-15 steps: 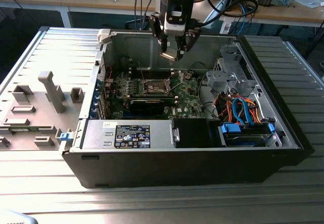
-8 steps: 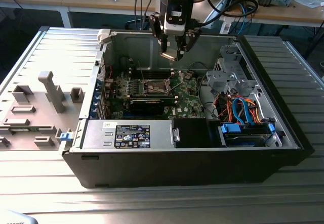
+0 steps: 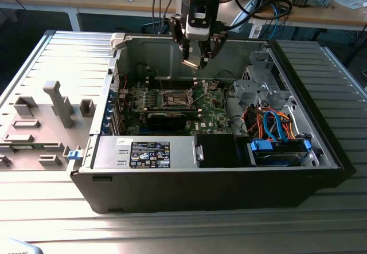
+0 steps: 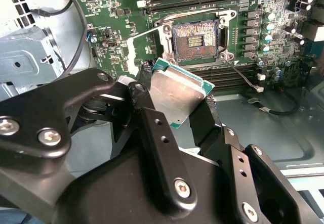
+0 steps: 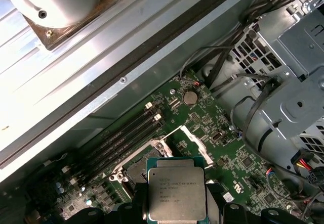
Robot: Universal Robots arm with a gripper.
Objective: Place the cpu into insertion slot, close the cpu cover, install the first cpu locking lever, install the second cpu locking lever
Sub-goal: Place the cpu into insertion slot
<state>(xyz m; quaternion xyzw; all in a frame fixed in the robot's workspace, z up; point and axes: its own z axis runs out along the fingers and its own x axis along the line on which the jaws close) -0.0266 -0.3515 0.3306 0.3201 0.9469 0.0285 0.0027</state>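
Note:
My gripper is shut on the cpu, a flat square chip with a silvery top, and holds it by two opposite edges. It hangs inside the open computer case, above the green motherboard and a little to the far side of the insertion slot. In the second wrist view the cpu sits tilted between the black fingers, short of the bare dark insertion slot. In the first wrist view the cpu hides much of the socket, and the cpu cover stands swung open beside it.
The case walls ring the board. A metal drive cage with orange and blue cables sits at the exterior view's right. The power supply lies along the near side. Grey fixture blocks stand on the table at the left.

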